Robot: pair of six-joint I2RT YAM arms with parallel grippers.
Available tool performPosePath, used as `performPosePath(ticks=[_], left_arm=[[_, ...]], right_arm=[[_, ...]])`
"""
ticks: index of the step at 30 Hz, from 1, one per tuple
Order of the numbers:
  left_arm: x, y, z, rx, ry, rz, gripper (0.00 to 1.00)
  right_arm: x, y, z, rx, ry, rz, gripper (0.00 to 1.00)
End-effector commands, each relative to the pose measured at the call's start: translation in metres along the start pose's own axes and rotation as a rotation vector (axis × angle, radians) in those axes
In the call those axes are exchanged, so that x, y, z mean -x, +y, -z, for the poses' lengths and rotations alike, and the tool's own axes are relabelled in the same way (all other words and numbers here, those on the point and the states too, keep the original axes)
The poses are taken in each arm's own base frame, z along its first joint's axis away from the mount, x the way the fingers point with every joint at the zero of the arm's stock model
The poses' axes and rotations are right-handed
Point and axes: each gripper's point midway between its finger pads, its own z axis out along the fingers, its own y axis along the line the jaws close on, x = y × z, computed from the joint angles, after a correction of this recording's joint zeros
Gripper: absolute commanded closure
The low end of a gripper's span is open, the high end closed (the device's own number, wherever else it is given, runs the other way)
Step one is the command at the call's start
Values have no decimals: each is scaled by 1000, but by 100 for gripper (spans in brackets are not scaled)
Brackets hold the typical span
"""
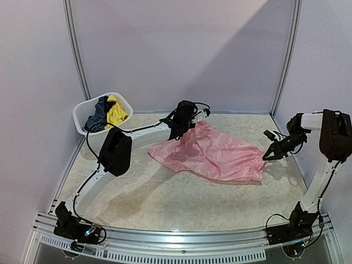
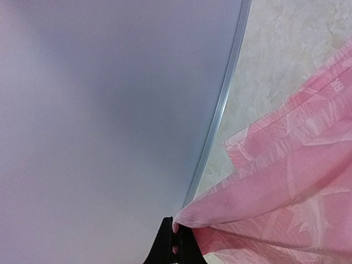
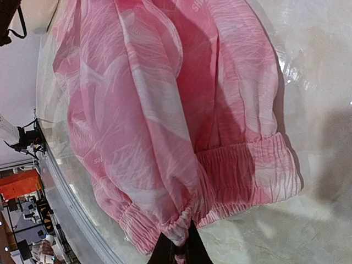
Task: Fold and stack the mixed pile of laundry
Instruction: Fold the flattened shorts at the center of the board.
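Pink thin ruffled garment: light, limp, probably slippery; spread on the pale marbled desk.
Left end effector: clamped on its far corner.
Right end effector: clamped on the gathered elastic hem.
Best hold, likely: corners and hems.

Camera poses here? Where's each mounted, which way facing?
Top external: above and behind the bases, looking down on the table; shows left arm, right arm, pink garment, white tub.
Left wrist: on the left arm, facing the back wall; left gripper pinching a garment corner.
Right wrist: on the right arm, facing across the table; right gripper on the elastic hem.
Shared: the pink garment, in all three.
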Motion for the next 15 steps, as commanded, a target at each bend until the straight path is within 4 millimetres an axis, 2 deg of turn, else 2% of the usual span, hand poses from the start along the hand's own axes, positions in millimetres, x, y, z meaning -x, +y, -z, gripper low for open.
performPosePath(ticks=[1,15], left_arm=[[4,11,-7,61,-39,83,100],[-21,2,-23,50,-11,125,100]], right_arm=[[6,-10,4,19,-29,-51,100],[7,-40,-4,31,-13,-133,100]])
